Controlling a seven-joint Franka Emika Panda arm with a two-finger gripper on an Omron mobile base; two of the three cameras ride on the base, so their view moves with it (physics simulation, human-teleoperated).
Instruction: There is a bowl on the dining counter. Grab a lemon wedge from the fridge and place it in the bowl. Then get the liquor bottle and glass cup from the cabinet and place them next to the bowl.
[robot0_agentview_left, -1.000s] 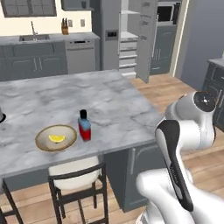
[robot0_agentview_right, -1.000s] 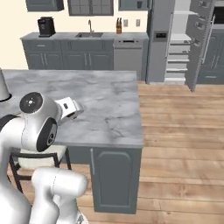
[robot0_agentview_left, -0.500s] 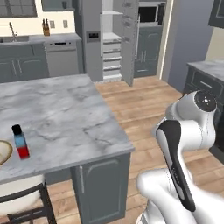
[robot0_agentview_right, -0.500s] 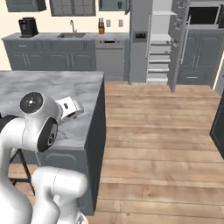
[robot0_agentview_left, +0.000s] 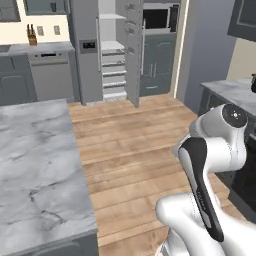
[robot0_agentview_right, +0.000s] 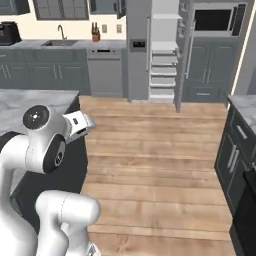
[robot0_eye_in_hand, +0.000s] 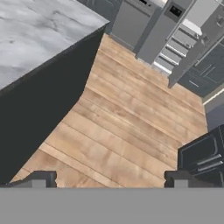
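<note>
The pincer (robot0_eye_in_hand: 109, 177) stands wide with nothing between its tips, above the wooden floor (robot0_eye_in_hand: 127, 127). Left lies the marble tabletop (robot0_agentview_left: 35, 165), its corner bare; right, the fridge (robot0_agentview_left: 107, 50) stands open, its shelves (robot0_agentview_left: 114, 75) showing.

No readable text, label, brand or number shows anywhere in these views. The fridge (robot0_agentview_left: 89, 55) carries a dark dispenser panel (robot0_agentview_left: 88, 46) with no legible marks, and the oven front (robot0_agentview_right: 214, 20) is likewise blank
</note>
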